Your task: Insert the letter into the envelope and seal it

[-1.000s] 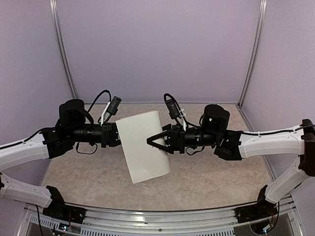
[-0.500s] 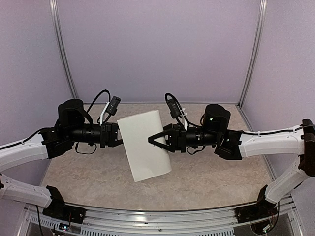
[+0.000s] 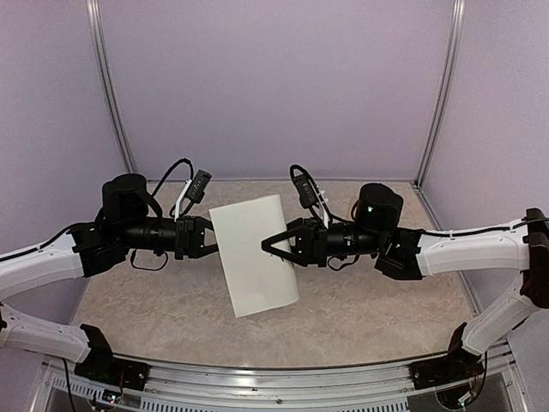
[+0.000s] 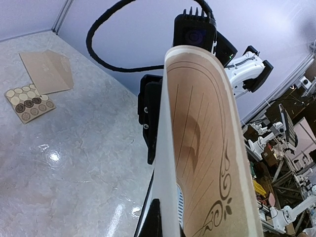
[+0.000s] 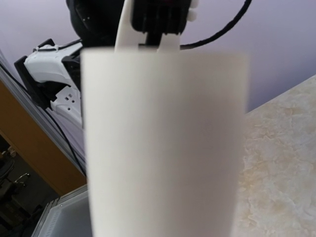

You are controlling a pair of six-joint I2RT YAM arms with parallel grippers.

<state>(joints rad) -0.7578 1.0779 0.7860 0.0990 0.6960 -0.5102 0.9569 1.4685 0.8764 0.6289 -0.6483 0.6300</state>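
Observation:
The letter (image 3: 256, 256) hangs in the air between my two arms, curled, with its plain white reverse facing up. My right gripper (image 3: 264, 246) is part open around the letter's right part, fingertips not yet meeting on the sheet. My left gripper (image 3: 208, 239) is at the letter's left edge with its fingers shut. In the left wrist view the letter (image 4: 207, 148) shows its bordered, ruled face, and its edge runs between my left fingers (image 4: 154, 219). In the right wrist view the letter (image 5: 163, 148) hides my right fingers. The tan envelope (image 4: 47, 71) lies flat on the table.
A small card of round gold and brown stickers (image 4: 29, 98) lies beside the envelope. Neither shows in the top view. The marble tabletop (image 3: 369, 309) is walled by lilac panels at the back and sides, with a metal rail along the near edge.
My left gripper has kept its fingers shut at the letter's left edge. The letter and my right gripper have shifted slightly to the right.

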